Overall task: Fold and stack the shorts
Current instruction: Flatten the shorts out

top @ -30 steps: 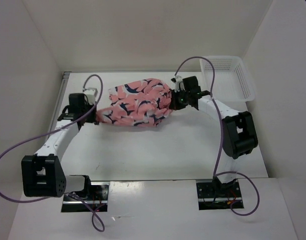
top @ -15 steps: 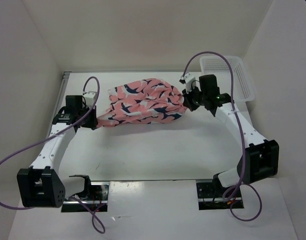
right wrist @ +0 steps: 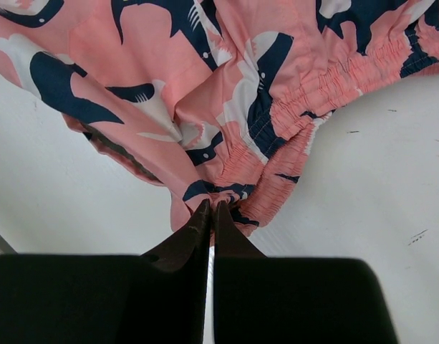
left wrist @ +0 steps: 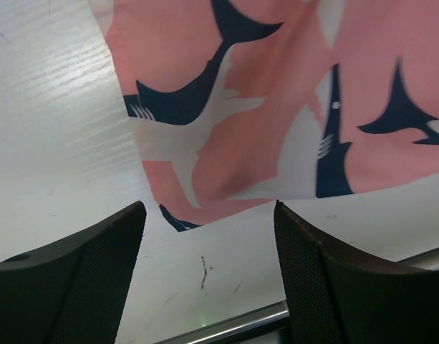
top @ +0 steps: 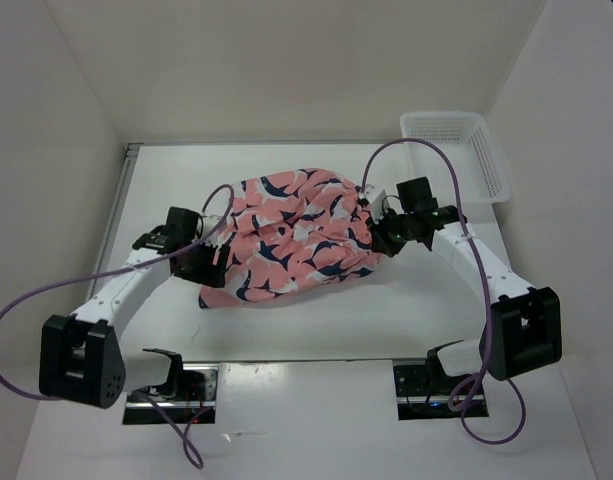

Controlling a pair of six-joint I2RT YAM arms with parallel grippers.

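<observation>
From above, the shorts (top: 291, 235) lie crumpled in the middle of the table (top: 316, 325), with the white mesh basket (top: 489, 165) well apart at about 2 o'clock. The left gripper (top: 211, 262) sits at the cloth's 8 o'clock corner and the right gripper (top: 381, 235) at its 3 o'clock edge. In the left wrist view, the left gripper (left wrist: 208, 213) has its jaws wide apart and grips nothing. The shorts (left wrist: 276, 107) fill the frame toward 12 o'clock, and their lower edge lies flat on the table just at the fingertips. In the right wrist view, the right gripper (right wrist: 210, 215) is pinched tight on a bunched bit of the gathered waistband (right wrist: 334, 79), and the shorts (right wrist: 169, 86) fan out from it toward 12 o'clock. This looks like the laying-out step, with no tidy fold made yet. The next move probably calls for the left gripper to take a fresh hold on the near corner, so that both arms can draw the cloth flat before folding it over.
</observation>
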